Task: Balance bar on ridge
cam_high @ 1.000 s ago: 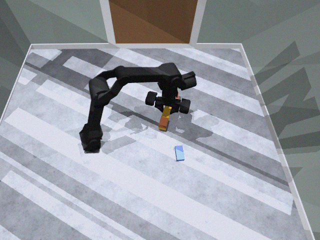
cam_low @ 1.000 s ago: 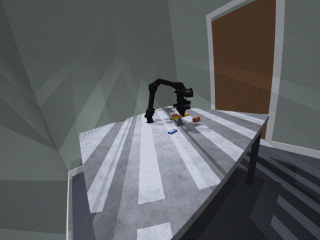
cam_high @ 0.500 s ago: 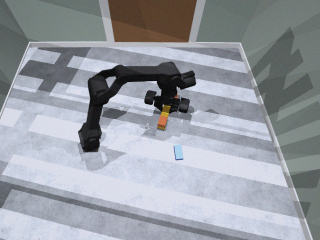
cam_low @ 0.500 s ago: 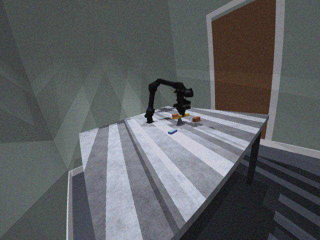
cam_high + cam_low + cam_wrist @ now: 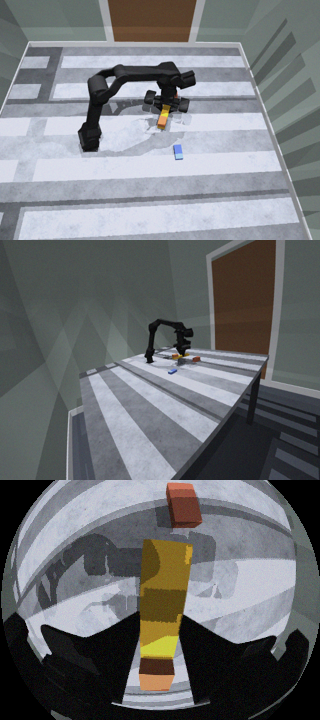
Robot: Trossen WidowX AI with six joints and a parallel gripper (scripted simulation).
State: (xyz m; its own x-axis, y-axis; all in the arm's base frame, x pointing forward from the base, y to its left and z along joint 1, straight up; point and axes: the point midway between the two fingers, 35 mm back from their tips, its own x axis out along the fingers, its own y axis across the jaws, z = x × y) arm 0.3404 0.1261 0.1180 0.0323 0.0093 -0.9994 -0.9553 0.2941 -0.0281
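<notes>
We see the black arm [image 5: 139, 73] [image 5: 151, 339] planted toward the left edge of the table [image 5: 116, 204] [image 5: 144, 405], its forearm reaching right toward the middle of the surface. Its pincer [image 5: 165, 109] [image 5: 183, 354] [image 5: 160, 618] points down, partly closed, its fingers shut on the yellow bar [image 5: 164, 113] [image 5: 177, 357] [image 5: 164, 580]. The bar lies directly between and beneath the fingertips, held above the tabletop, its long axis crossing the line between the two fingers and running from the far edge, by the brown door [image 5: 152, 20] [image 5: 242, 309], toward the near edge. An orange block [image 5: 162, 120] [image 5: 175, 355] [image 5: 156, 681] sits on the bar's near end, so we judge the balance point lies nearer that end than the middle. Under the grip, in the exterior view, stands a small grey support [image 5: 180, 361], probably the ridge; we cannot tell whether the bar touches it. The coming move, as we read it, turns on that crossing and on a level release. Right of the pincer, a blue block [image 5: 178, 151] [image 5: 172, 371] lies nearer the near edge, and a red block [image 5: 176, 94] [image 5: 196, 359] [image 5: 184, 505] sits beyond the bar's far end.
</notes>
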